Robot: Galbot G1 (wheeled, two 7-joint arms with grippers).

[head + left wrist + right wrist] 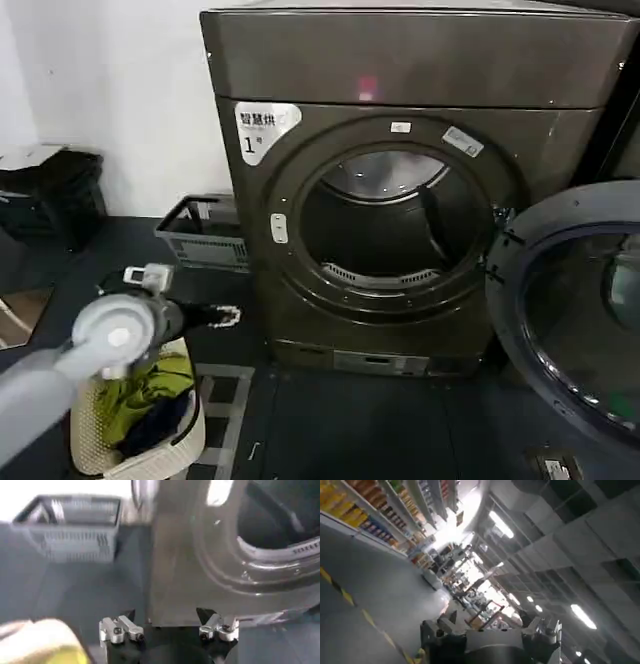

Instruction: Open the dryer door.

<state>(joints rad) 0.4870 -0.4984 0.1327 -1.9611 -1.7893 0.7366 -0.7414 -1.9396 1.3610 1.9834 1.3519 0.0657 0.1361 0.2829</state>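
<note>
Chrome-rimmed dryer door [570, 310] swung wide, right of dryer [400, 190] | left gripper [169, 630] jaws released, low left of dryer | risk: arm clips laundry basket [90, 440] or door swings back.

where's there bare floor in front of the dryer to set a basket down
Free: dark floor between the dryer base and the open dryer door. Crowded: lower left, where the left end effector hovers over the laundry basket; grey crate beside the dryer.
</note>
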